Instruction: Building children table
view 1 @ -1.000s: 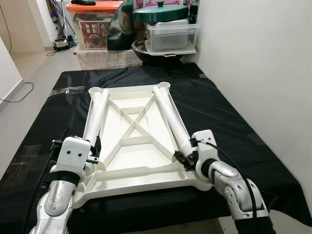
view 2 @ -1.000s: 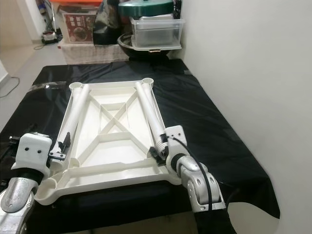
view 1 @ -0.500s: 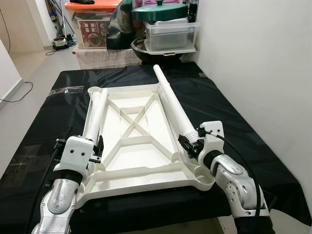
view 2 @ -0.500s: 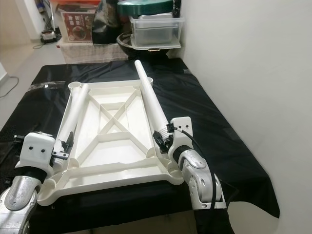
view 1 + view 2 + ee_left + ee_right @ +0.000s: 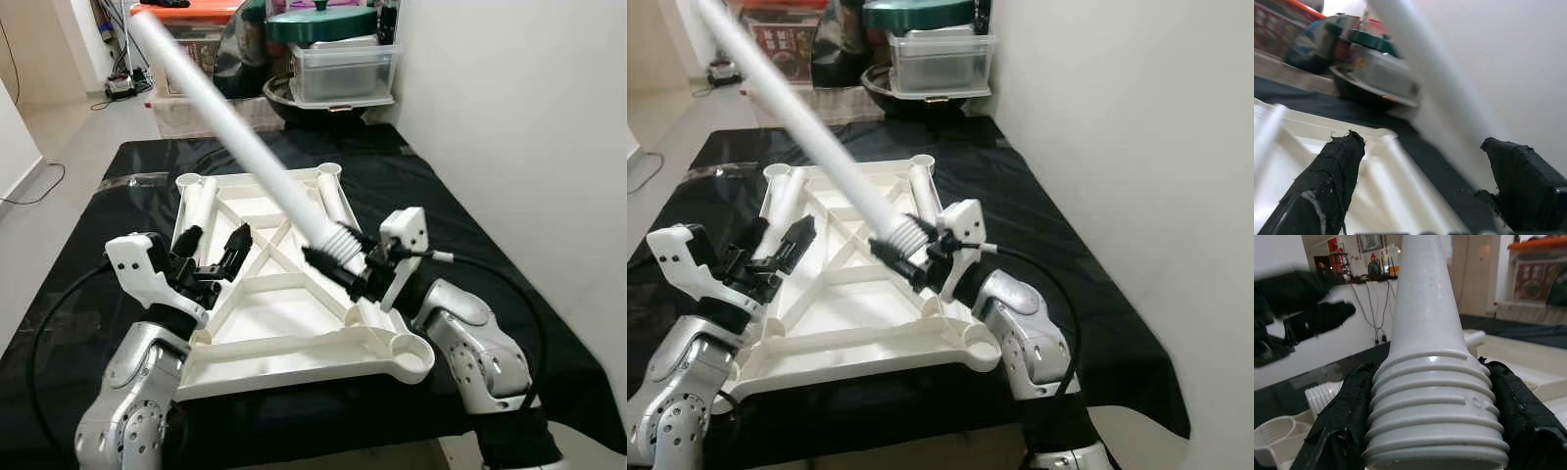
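The white table top lies upside down on the black cloth. My right gripper is shut on the threaded end of a white table leg, which slants up and to the left over the top; the right wrist view shows the ribbed leg between both black fingers. My left gripper hovers open above the left side of the top, with nothing between its fingers. A second leg lies along the left side of the top, and a third leg lies on the right.
The black-covered surface ends close to the white wall on the right. Behind it stand a clear tub with a green lid and an orange-lidded box. Open floor lies to the left.
My right gripper has lifted the leg and swung its far end high up and to the left. My left gripper has risen from the left leg's end and now stands open.
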Tool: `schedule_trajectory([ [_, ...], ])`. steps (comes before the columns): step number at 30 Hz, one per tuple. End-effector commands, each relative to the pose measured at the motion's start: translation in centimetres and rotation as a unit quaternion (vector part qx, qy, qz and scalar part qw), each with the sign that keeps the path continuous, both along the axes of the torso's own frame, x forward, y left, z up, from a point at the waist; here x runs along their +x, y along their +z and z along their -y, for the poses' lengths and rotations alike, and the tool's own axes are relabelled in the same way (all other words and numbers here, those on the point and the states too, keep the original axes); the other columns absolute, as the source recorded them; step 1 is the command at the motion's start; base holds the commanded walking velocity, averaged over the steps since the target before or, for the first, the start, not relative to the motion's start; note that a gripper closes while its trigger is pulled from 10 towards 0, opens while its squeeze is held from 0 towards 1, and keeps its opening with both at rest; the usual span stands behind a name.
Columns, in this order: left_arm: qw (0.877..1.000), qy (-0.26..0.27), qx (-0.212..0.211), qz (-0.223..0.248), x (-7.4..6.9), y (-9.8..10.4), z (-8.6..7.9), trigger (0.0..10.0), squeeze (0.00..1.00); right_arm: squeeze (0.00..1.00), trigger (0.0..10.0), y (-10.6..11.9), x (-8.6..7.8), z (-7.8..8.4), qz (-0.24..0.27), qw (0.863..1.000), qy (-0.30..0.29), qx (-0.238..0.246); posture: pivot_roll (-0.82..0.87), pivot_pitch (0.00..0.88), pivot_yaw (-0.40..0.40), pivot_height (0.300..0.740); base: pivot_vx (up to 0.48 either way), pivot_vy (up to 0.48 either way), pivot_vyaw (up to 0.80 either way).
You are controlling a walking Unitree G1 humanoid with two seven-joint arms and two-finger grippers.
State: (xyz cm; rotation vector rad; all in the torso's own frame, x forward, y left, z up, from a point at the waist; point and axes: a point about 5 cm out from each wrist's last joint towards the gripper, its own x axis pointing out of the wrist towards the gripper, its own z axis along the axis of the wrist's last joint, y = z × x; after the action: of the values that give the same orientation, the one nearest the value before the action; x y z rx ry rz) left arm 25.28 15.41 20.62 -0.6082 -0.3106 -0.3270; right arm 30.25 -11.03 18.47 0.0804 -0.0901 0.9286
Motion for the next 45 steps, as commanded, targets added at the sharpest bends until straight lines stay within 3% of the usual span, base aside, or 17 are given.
schedule_trajectory([
  [1, 1.0, -0.012, -0.026, 0.007, -0.1, 0.4, 0.1, 10.0, 0.0, 0.0, 0.0, -0.1, -0.3, -0.3, 0.007, 1.0, 0.018, 0.009, 0.0, 0.0, -0.034, 0.74, 0.0, 0.0, 0.0],
  [2, 0.997, -0.037, -0.063, 0.02, -0.5, 0.8, 0.5, 10.0, 0.0, 0.0, 0.0, -0.6, -0.7, -0.9, 0.002, 0.998, 0.051, 0.021, 0.01, 0.0, -0.038, 0.74, 0.0, 0.0, 0.0],
  [9, 0.995, -0.045, -0.084, 0.021, -0.5, 0.9, -0.1, 10.0, 0.0, 0.0, 0.0, -0.7, -1.1, -1.1, 0.002, 0.995, 0.092, 0.039, 0.01, 0.0, -0.041, 0.74, 0.0, 0.0, 0.0],
  [10, 0.994, -0.038, -0.104, 0.018, -0.2, 0.9, -1.2, 10.0, 0.0, 0.0, 0.0, -1.0, -2.0, -1.0, 0.003, 0.989, 0.142, 0.031, 0.01, 0.0, -0.039, 0.74, 0.0, 0.0, 0.0],
  [16, 0.993, -0.015, -0.117, 0.007, 0.6, 0.5, -3.6, 10.0, 0.0, 0.0, 0.0, -1.8, -3.7, -0.2, -0.006, 0.974, 0.225, 0.009, -0.01, 0.0, -0.03, 0.74, 0.0, 0.0, 0.0],
  [24, 0.994, -0.008, -0.108, 0.029, 1.0, 2.0, -4.6, 10.0, 0.0, 0.0, 0.0, -3.1, -4.2, 0.3, -0.019, 0.968, 0.248, -0.031, -0.01, 0.0, -0.029, 0.74, 0.0, 0.0, 0.0],
  [25, 0.992, 0.011, -0.109, 0.061, 0.7, 3.7, -6.3, 10.0, 0.0, 0.0, 0.0, -3.4, -3.9, 1.0, -0.021, 0.968, 0.244, -0.049, -0.01, 0.0, -0.029, 0.74, 0.0, 0.0, 0.0],
  [26, 0.992, 0.011, -0.109, 0.061, 0.7, 3.7, -6.3, 10.0, 0.0, 0.0, 0.0, -3.4, -3.9, 1.0, -0.021, 0.968, 0.244, -0.049, -0.01, 0.0, -0.029, 0.74, 0.0, 0.0, 0.0],
  [27, 0.991, 0.017, -0.107, 0.073, 0.5, 4.3, -7.1, 8.3, 0.0, 0.0, 0.0, -3.5, -3.7, 1.4, -0.021, 0.968, 0.243, -0.055, 0.0, 0.0, -0.033, 0.74, 0.0, 0.0, 0.0],
  [28, 0.992, 0.022, -0.102, 0.076, 0.4, 4.4, -7.7, 3.7, 0.0, 0.0, 0.0, -3.5, -3.5, 1.7, -0.021, 0.968, 0.242, -0.06, 0.0, 0.0, -0.034, 0.74, 0.0, 0.0, 0.0],
  [29, 0.992, 0.027, -0.1, 0.072, 0.3, 4.2, -8.1, 0.0, 0.0, 0.0, 0.0, -3.5, -3.4, 1.9, -0.021, 0.968, 0.243, -0.063, 0.0, 0.0, -0.034, 0.74, 0.0, 0.0, 0.0],
  [42, 0.994, 0.007, -0.084, 0.07, -0.9, 3.4, -7.3, 0.0, 0.0, 0.0, 0.0, -3.1, -2.3, 2.2, 0.003, 0.967, 0.24, -0.088, 0.01, 0.0, -0.041, 0.74, 0.0, 0.0, 0.0],
  [45, 0.993, 0.007, -0.09, 0.072, -0.9, 3.6, -7.1, 0.0, 0.0, 0.0, 0.5, -2.9, -1.1, 2.2, 0.016, 0.976, 0.192, -0.102, 0.01, 0.0, -0.042, 0.74, 0.0, 0.0, 0.0],
])
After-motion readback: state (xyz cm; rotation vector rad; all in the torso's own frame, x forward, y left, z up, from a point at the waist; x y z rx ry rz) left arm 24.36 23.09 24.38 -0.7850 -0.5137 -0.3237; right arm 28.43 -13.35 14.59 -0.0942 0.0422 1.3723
